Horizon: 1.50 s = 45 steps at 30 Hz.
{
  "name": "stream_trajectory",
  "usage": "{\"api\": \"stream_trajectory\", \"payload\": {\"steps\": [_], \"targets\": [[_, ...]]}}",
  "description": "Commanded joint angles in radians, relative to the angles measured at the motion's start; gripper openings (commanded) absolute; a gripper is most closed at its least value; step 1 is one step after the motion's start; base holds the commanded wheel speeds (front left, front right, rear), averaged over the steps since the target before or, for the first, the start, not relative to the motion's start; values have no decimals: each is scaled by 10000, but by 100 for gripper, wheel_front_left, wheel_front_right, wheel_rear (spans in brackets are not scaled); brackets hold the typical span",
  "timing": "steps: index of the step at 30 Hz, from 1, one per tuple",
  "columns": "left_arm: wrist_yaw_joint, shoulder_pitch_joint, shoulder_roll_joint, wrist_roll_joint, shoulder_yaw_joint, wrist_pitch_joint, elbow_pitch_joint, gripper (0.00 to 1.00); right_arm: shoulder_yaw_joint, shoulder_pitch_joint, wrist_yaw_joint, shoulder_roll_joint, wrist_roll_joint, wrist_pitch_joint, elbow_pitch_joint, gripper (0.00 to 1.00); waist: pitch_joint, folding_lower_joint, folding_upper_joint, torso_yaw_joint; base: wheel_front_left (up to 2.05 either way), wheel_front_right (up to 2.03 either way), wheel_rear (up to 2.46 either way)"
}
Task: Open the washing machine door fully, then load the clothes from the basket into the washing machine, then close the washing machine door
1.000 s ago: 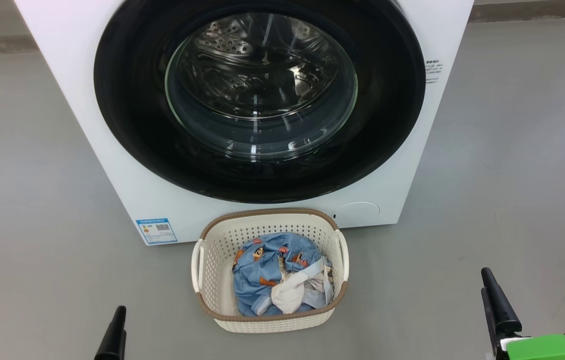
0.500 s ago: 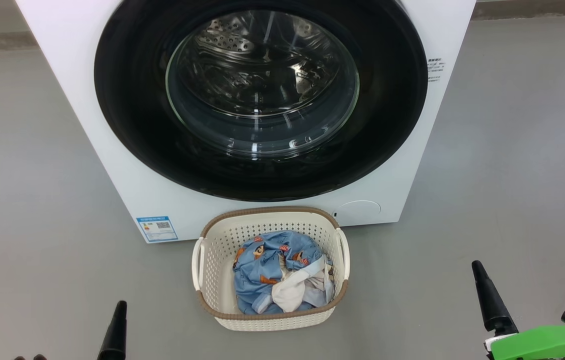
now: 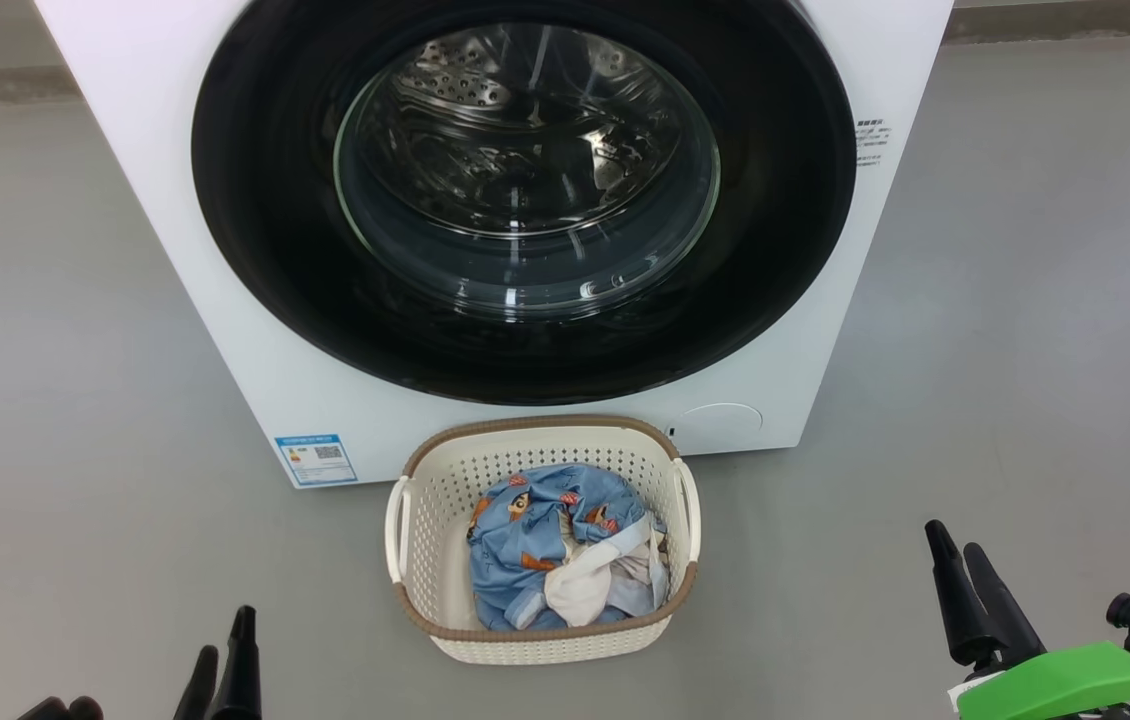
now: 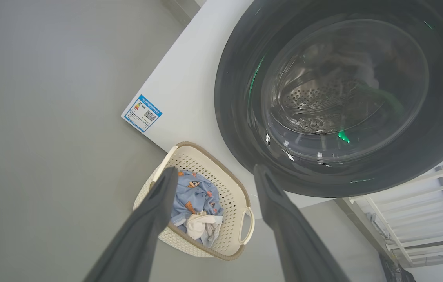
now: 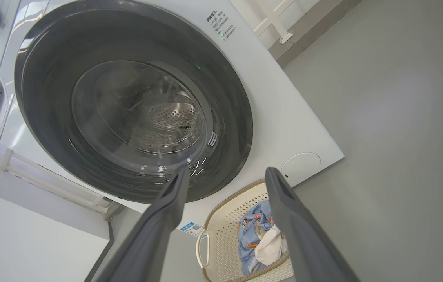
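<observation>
Both arms are low at the bottom of the head view, fingers pointing up/fwd toward the washing machine (image 3: 175,260). The left end effector (image 3: 224,634) is at the lower-left edge. Just its two dark fingers show there, looking close together from that angle. Its wrist view shows them spread wide w/ nothing btwn: released, empty. The right end effector (image 3: 952,538) is at lower right, a bit higher in the pic than the left. Its fingers tilt slightly left, w/ the green wrist part (image 3: 1065,682) behind them. Its wrist view shows the jaws apart, nothing held: released too. Both are well apart from the basket (image 3: 535,424) and the machine, no contact.

The washing machine door (image 3: 265,220) is shut, flush w/ the white front. It has the glass bowl at ctr, and the steel drum is visible thru it. The basket sits on the grey floor (image 3: 75,400) just in front of the machine, below the door, approx btwn the two end effectors. The clothes (image 3: 525,530) are all inside the basket: blue printed fabric bunched up, w/ a white garment (image 3: 577,588) on top toward the near right. A blue label sticker (image 3: 314,460) is at the machine's lower left. A round service flap (image 3: 720,418) is at lower right, just behind the basket's right handle.
</observation>
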Motion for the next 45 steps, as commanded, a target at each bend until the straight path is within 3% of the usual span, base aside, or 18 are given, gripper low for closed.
{"api": "stream_trajectory", "payload": {"steps": [1, 20, 45], "targets": [[-53, -158, 193, 378, 136, -147, -318, 100, 195, -240, 7, -156, -415, -147, -341, 100, -11, -1, 0, 2, 0, 0, 0], [-53, -5, 341, 3168, 117, -705, -686, 100, 301, -114, 10, -349, -2878, -702, -62, 100, 24, -1, 0, 8, 0, 0, 0], [221, 176, 660, 6366, -38, -1411, -1483, 100, 115, 120, 13, -214, -6011, -1404, -791, 100, 109, -1, 0, -9, 0, 0, 0]]}}
